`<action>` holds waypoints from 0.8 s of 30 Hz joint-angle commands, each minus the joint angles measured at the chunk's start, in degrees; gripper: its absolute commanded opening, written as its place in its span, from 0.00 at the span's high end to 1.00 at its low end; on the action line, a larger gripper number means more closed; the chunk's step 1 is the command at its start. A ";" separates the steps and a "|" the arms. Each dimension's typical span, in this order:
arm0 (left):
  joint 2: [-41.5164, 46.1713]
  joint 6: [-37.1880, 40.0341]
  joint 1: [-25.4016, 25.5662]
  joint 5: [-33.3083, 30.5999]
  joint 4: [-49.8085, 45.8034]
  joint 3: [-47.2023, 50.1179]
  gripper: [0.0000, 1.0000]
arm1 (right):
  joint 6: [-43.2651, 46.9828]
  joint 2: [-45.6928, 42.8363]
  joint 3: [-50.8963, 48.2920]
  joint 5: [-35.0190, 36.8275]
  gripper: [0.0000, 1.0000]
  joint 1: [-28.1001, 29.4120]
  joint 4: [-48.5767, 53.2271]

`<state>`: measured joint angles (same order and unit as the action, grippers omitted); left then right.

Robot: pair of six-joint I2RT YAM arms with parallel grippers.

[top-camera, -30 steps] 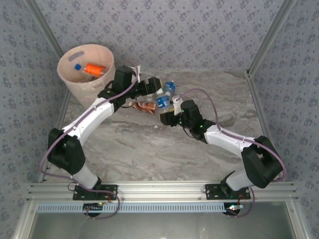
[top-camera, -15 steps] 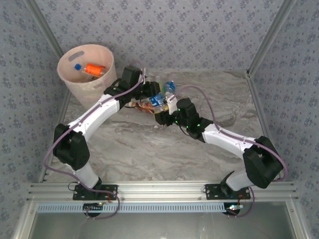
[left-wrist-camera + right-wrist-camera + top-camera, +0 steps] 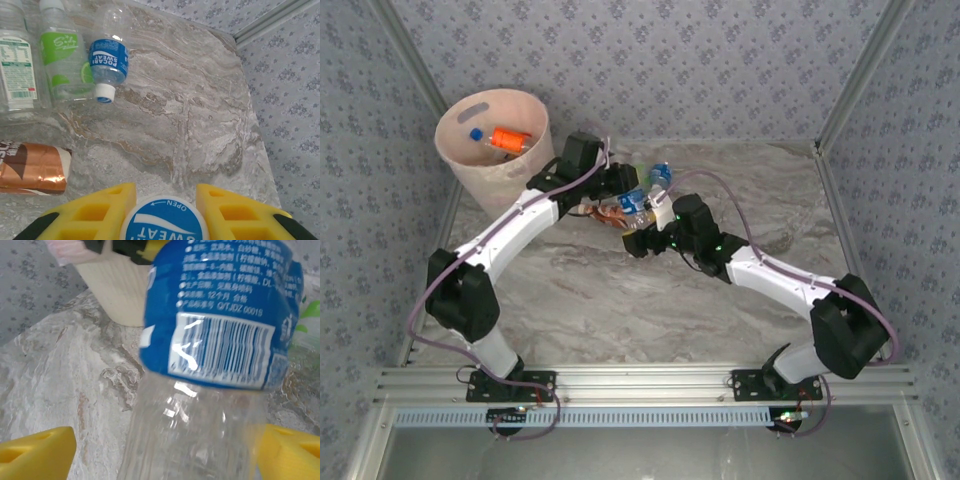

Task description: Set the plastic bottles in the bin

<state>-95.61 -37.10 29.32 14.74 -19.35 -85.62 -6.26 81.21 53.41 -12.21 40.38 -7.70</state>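
**A:** The left gripper (image 3: pixel 163 199) is clamped on the blue-and-white cap (image 3: pixel 164 223) of a Pocari Sweat bottle (image 3: pixel 220 315), with a yellow finger snug on either side. The right gripper (image 3: pixel 165 450) stands wide around the clear body of the same bottle, and you can see table between one finger and the plastic. Looks like a handover to me, well above the marble table (image 3: pixel 210 115). A green-label bottle (image 3: pixel 62 50) and a few others lie beyond it. The bin (image 3: pixel 485 175) is at the far left corner, close to the left arm.

**B:** Yep. A cap is a tiny thing to hold by, so I'd back the right one straight out along its own fingers so it doesn't nudge the body. Then swing the left over slowly, since the bottle will probably dangle. I'd get it well past the rim before letting go. The orange-label bottle (image 3: pixel 508 139) already in there shows there's plenty of room.

**A:** And compared with a second ago?

**B:** The grips have swapped. Back then the left was open and short of the bottle while the right pinched it. The left arm has since reached further in and the right has slid left. What's in the bin looks the same.
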 commanded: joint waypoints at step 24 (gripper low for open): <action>23.74 6.11 -21.84 -21.85 21.76 -0.74 0.68 | -14.42 -18.38 -11.22 8.27 0.00 -15.35 -7.41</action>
<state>-72.53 -32.23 9.80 0.58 -6.63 -88.51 -17.47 62.63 42.50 -5.23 25.41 -12.91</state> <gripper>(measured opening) 0.325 0.999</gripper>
